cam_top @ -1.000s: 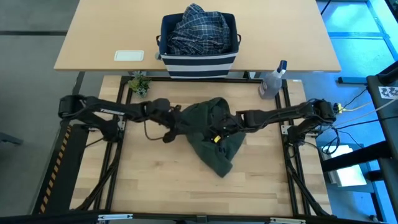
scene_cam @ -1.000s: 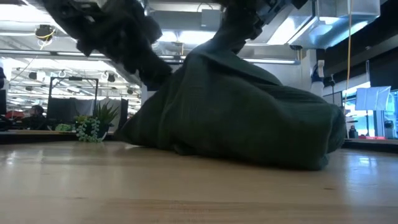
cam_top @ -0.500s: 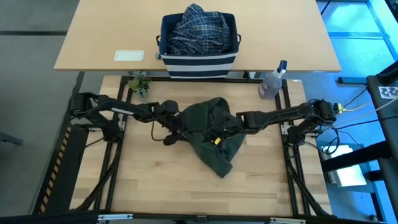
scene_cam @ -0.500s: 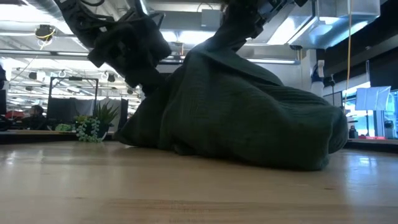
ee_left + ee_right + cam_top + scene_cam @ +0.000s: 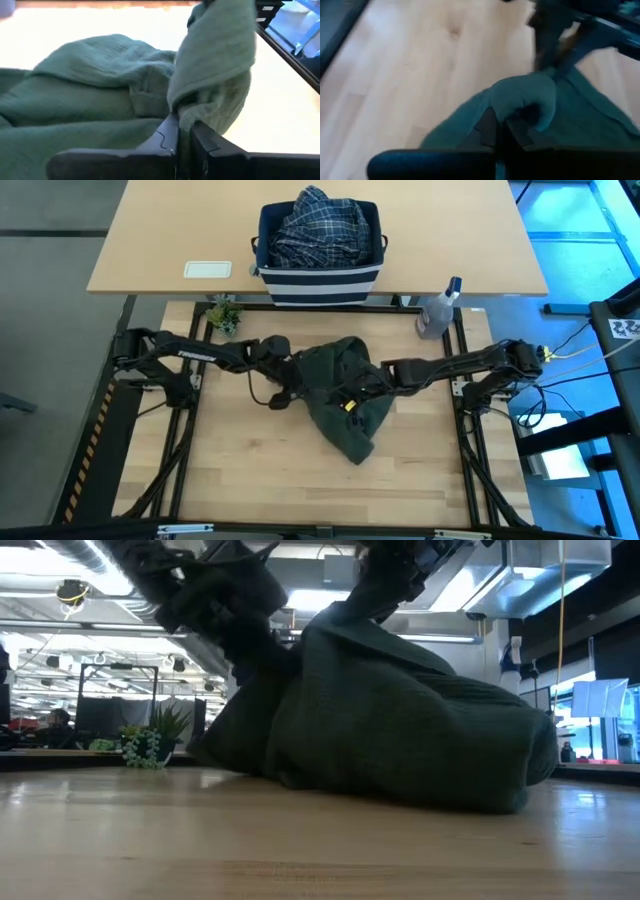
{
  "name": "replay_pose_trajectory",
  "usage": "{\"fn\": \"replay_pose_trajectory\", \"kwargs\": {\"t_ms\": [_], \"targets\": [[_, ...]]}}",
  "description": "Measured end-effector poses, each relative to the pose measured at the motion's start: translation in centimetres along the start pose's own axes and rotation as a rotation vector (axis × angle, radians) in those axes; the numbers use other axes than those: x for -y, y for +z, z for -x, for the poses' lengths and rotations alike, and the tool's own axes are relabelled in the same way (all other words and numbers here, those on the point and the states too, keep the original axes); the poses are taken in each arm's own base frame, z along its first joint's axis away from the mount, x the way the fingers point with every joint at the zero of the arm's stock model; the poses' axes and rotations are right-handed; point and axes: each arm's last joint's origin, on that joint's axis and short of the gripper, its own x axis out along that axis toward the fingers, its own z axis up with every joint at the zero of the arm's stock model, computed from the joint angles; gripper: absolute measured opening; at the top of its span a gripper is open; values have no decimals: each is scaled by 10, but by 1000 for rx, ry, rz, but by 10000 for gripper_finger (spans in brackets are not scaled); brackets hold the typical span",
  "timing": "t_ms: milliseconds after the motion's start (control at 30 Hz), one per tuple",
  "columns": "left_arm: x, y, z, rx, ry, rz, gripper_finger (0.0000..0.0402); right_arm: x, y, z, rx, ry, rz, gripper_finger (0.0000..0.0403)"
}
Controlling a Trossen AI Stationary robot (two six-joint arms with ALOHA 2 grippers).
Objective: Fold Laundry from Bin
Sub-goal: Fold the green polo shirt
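A dark olive-green garment (image 5: pixel 350 415) lies heaped in the middle of the table, its lower part resting on the wood (image 5: pixel 400 730). My left gripper (image 5: pixel 300 383) is at the garment's left side and is shut on its cloth. My right gripper (image 5: pixel 362 385) is over the garment's middle, also shut on cloth, and holds part of it up in a peak. The navy bin (image 5: pixel 320 280) with white stripes stands on the far table. A blue-and-white plaid shirt (image 5: pixel 318 225) is piled in it. My left gripper pinches a bunched fold of the green cloth (image 5: pixel 200 100) between its two fingers at the garment's left side. It comes from the table's left, slanting down. The fold bulges beyond the fingertips; the cloth below it lies on the table. My right gripper pinches a rounded fold of the garment (image 5: pixel 520 100) between its two fingers, coming from the table's right and slanting down. The cloth rises to a peak (image 5: pixel 360 615) at the fingers. From there it drapes down to the table.
A clear spray bottle (image 5: pixel 438 310) stands at the table's far right corner and a small green plant (image 5: pixel 224 313) at its far left. A white flat object (image 5: pixel 207 269) lies on the far table beside the bin. Bare wood stretches along the near side.
My left gripper has moved toward the table's right, into the garment's left side, and has taken hold of the cloth there. My right gripper has kept the peak of the garment held up in place.
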Motion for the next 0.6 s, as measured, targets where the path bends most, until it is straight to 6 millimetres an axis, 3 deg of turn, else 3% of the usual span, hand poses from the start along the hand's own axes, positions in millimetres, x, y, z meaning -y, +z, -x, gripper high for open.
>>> {"fn": "replay_pose_trajectory", "kwargs": {"t_ms": [167, 333, 500, 600], "targets": [[-3, 13, 2, -34, 50, -37, 3, 0, 8, 30, -112, -90, -35, 13], [-3, 13, 3, -75, 72, -41, 2, -19, 9, 55, -182, -82, -29, 71], [-3, 8, 3, -122, 79, -42, 1, -39, -4, 64, -303, -150, -68, 130], [-3, 7, 4, -132, 81, -38, 1, -50, -15, 58, -321, -157, -130, 152]]}}
